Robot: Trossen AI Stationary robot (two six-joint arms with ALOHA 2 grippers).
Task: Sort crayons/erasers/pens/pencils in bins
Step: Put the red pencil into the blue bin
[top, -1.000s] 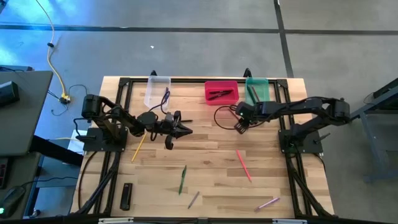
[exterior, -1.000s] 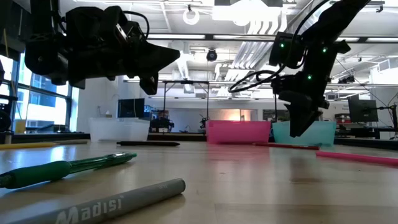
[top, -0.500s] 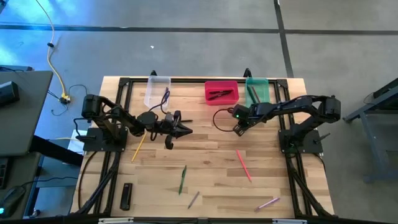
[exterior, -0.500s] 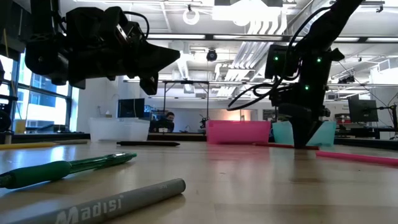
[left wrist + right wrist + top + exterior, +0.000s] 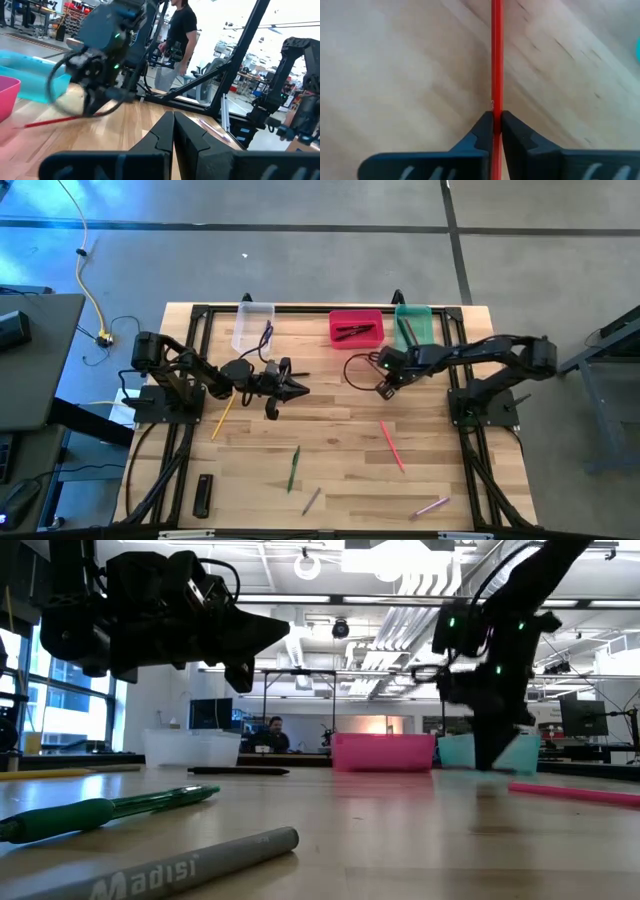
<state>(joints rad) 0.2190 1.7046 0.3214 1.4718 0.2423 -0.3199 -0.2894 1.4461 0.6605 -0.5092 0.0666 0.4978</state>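
Red pencil (image 5: 496, 60), pink-red bin (image 5: 356, 326), green pen (image 5: 294, 468)

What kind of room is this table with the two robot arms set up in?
Probably a robotics lab or workshop: a bare concrete floor around the wooden table, exposed ceiling ducts and strip lights, and more metal frames and machine arms beyond, with a person standing among them.

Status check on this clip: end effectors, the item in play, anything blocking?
Right end effector shut on red pencil, low over the table near the pink bin. Left end effector shut, empty, waiting mid-table. Nothing blocking.
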